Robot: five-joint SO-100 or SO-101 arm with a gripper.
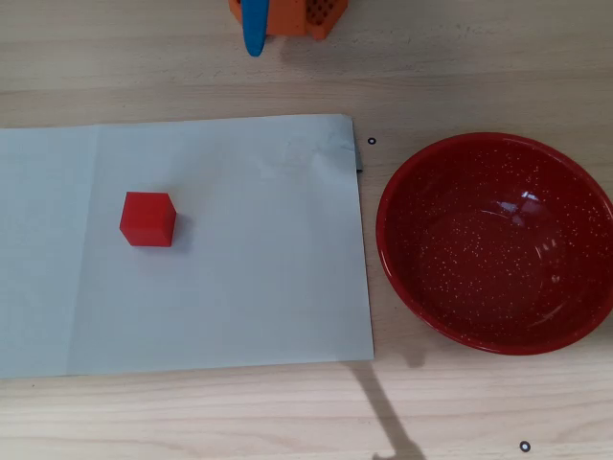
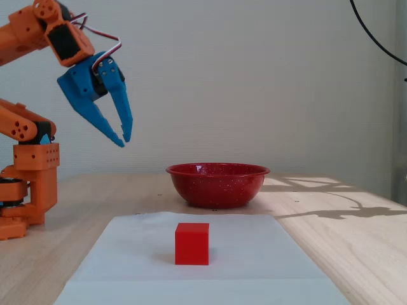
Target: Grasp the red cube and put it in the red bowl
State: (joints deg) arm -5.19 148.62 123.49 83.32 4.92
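**Blue fingers hanging high, cube sitting alone on the paper**

While the orange arm [image 2: 32, 38] is holding itself up at the left of the fixed view, its blue two-finger gripper [image 2: 123, 141] is hanging well above the pale wooden bench [image 2: 356, 241], pointing down and to the right. Its fingers [image 2: 102, 121] are standing nearly together, with only a narrow gap showing between the tips, and they are gripping nothing. From overhead only a blue finger [image 1: 253, 34] is showing at the top edge, beside the orange base [image 1: 306, 14].

The small matte bright-red cube [image 2: 192, 243] is resting on a white sheet of paper [image 1: 249, 249], towards the sheet's left half in the overhead view [image 1: 147, 218], well apart from the gripper. The large round glossy dark-red bowl with white speckles [image 1: 494, 243] is standing empty on the bare bench just beside the paper's right edge. In the fixed view the bowl [image 2: 217, 184] is sitting behind the cube.
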